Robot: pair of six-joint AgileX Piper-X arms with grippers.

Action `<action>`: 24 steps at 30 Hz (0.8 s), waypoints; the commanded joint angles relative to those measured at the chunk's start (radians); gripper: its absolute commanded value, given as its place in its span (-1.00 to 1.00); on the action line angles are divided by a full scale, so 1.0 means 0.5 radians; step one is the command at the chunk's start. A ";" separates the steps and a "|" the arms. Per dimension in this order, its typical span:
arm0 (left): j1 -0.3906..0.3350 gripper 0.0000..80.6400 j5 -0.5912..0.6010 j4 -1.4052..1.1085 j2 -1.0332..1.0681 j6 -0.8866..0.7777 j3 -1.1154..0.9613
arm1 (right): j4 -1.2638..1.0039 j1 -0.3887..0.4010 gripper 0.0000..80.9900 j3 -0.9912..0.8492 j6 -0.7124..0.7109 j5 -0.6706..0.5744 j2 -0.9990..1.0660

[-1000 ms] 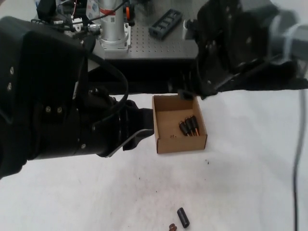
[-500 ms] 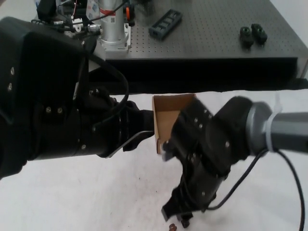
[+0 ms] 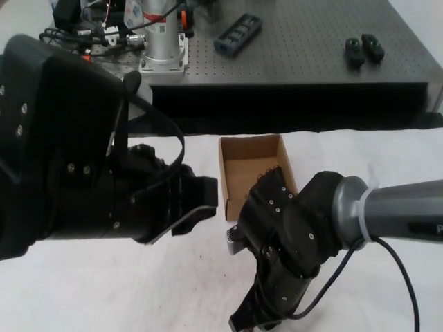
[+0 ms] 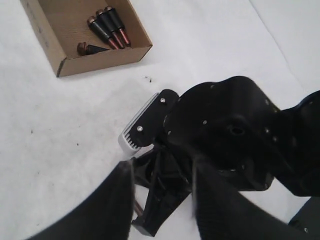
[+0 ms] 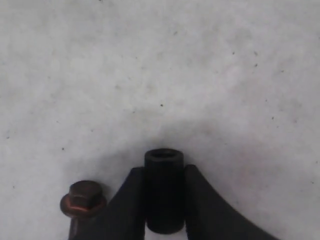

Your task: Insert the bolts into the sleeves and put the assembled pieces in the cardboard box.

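A black sleeve (image 5: 164, 192) lies on the white cloth with my right gripper (image 5: 164, 172) shut on it, one finger (image 5: 131, 205) pressed to each side. A copper-headed bolt (image 5: 83, 200) lies loose just beside it. In the high view the right arm (image 3: 297, 235) bends down to the bench's front edge, in front of the cardboard box (image 3: 225, 176). The box (image 4: 100, 54) holds several assembled pieces (image 4: 107, 27). My left gripper (image 4: 162, 200) hangs open above the right arm, with nothing in it, to the left of the box (image 3: 201, 200).
A perforated metal board (image 3: 311, 48) spans the back, carrying two small black parts (image 3: 363, 50), a black tray (image 3: 237, 32) and a metal post (image 3: 163, 34). White cloth (image 3: 387, 166) covers the bench right of the box.
The right arm swung from behind the box down to the front of the bench and sank onto the sleeve. The left arm shifted only slightly.
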 commanded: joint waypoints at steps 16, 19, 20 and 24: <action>-0.254 -0.29 0.154 -0.045 0.751 -0.401 -0.015 | 0.156 -0.703 -0.93 0.579 -0.098 0.098 -1.048; -0.290 -0.29 0.225 -0.126 0.877 -0.491 -0.016 | 0.249 -0.825 -0.93 0.688 -0.137 0.088 -1.317; -0.299 -0.29 0.229 -0.161 0.914 -0.508 -0.019 | 0.277 -0.858 -0.93 0.719 -0.141 0.089 -1.408; -0.303 -0.29 0.240 -0.291 1.025 -0.645 -0.030 | 0.389 -0.938 -0.93 0.782 -0.142 0.083 -1.688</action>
